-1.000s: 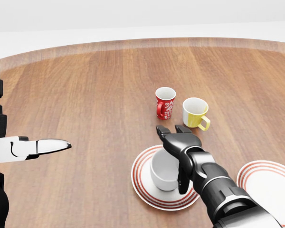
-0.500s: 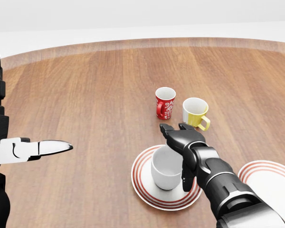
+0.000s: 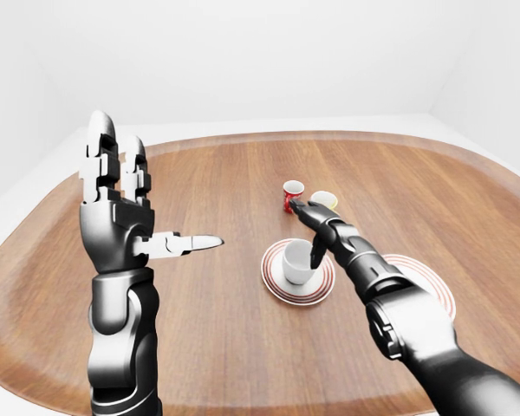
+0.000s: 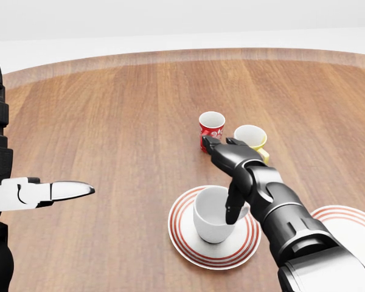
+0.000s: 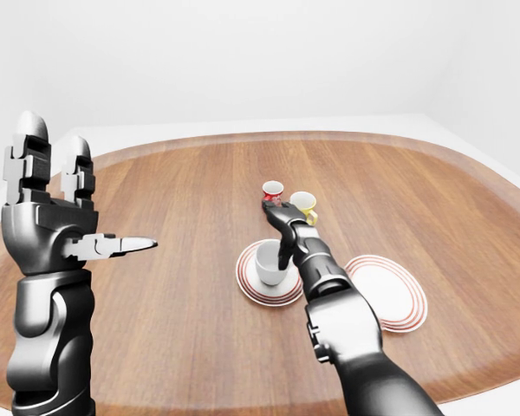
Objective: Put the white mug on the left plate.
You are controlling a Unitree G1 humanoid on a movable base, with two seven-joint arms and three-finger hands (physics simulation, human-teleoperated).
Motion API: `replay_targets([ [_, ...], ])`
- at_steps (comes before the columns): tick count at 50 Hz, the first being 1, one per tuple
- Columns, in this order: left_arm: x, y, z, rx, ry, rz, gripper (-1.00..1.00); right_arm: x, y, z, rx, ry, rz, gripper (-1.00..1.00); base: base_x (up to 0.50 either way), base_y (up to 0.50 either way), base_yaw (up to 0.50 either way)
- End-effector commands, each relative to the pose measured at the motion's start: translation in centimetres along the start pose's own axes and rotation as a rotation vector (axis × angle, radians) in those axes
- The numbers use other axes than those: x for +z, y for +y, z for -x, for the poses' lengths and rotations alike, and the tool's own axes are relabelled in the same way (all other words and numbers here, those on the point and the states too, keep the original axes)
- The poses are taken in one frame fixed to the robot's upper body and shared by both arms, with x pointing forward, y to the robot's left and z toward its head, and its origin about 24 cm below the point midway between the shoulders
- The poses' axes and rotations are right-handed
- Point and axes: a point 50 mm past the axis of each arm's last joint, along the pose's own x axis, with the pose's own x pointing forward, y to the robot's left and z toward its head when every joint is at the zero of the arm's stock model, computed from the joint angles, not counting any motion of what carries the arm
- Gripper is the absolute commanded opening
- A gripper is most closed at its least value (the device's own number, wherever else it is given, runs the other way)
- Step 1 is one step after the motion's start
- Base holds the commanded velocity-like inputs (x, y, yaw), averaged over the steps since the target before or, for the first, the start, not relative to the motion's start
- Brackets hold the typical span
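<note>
Lifting off white mug [image 4: 213, 214], right hand [image 4: 234, 164] higher — fingers spread

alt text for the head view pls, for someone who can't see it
A white mug stands upright on the left plate, with the open right hand just above its rim. A red mug and a yellow mug stand beyond on the wooden table.

The white mug [image 4: 213, 215] stands upright on the left plate [image 4: 185, 240], which lies on the table [image 4: 109, 121] toward its lower edge in the head view. A second plate [image 4: 347, 222] lies to its right, near the table's lower right edge. Two more mugs stand side by side above the left plate, toward the table's middle: one mug [image 4: 211, 129] left, the other mug [image 4: 250, 139] right.
</note>
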Motion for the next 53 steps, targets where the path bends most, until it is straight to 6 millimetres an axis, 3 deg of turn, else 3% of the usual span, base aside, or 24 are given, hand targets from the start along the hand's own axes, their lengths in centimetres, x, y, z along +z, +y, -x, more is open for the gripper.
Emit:
replay_targets([
  [1, 0.1, 0.0, 0.0, 0.003, -0.003, -0.001, 1.0, 1.7, 0.9, 0.0, 0.105, -0.086, -0.227, 1.0, 0.0, 0.0, 0.0],
  [3, 0.1, 0.0, 0.0, 0.002, -0.003, -0.001, 0.99, 2.0, 0.9, 0.1, 0.119, -0.105, -0.261, 1.0, 0.0, 0.0, 0.0],
  [9, 0.2, 0.0, 0.0, 0.003, -0.009, -0.002, 0.99, 4.4, -1.3, 0.7, 0.184, -0.316, -0.679, 1.0, 0.0, 0.0, 0.0],
  [13, 0.2, 0.0, 0.0, 0.001, -0.007, -0.002, 0.99, 4.9, -2.8, 2.2, 0.176, -0.436, -0.808, 1.0, 0.0, 0.0, 0.0],
  [16, 0.1, -0.1, 0.1, -0.001, -0.005, -0.003, 1.0, 5.6, -4.2, 3.8, 0.131, -0.567, -0.79, 1.0, 0.0, 0.0, 0.0],
  [23, 0.1, -0.1, 0.1, -0.001, -0.004, -0.004, 1.0, 5.1, -6.3, 5.1, 0.046, -0.668, -0.868, 1.0, 0.0, 0.0, 0.0],
  [28, 0.1, -0.1, 0.0, 0.0, -0.006, -0.004, 0.99, 3.9, -10.1, 6.3, -0.14, -0.787, -1.114, 1.0, 0.0, 0.0, 0.0],
  [31, 0.1, -0.1, 0.0, 0.0, -0.005, -0.004, 0.99, 2.5, -10.8, 6.3, -0.217, -0.789, -1.268, 1.0, 0.0, 0.0, 0.0],
  [34, 0.2, 0.0, 0.0, 0.0, -0.007, -0.005, 0.99, 0.2, -10.9, 5.9, -0.316, -0.734, -1.499, 1.0, 0.0, 0.0, 0.0],
  [43, 0.3, 0.0, -0.1, 0.0, -0.013, -0.005, 0.99, -4.9, -6.9, 6.0, -0.411, -0.615, -1.974, 1.0, 0.0, 0.0, 0.0],
  [48, 0.4, 0.0, -0.1, 0.001, -0.02, -0.003, 0.99, -5.3, -6.8, 6.0, -0.446, -0.574, -2.154, 1.0, 0.0, 0.0, 0.0],
  [53, 0.5, 0.0, -0.1, 0.001, -0.024, -0.001, 0.99, -4.1, -5.9, 6.2, -0.4, -0.586, -2.112, 1.0, 0.0, 0.0, 0.0],
])
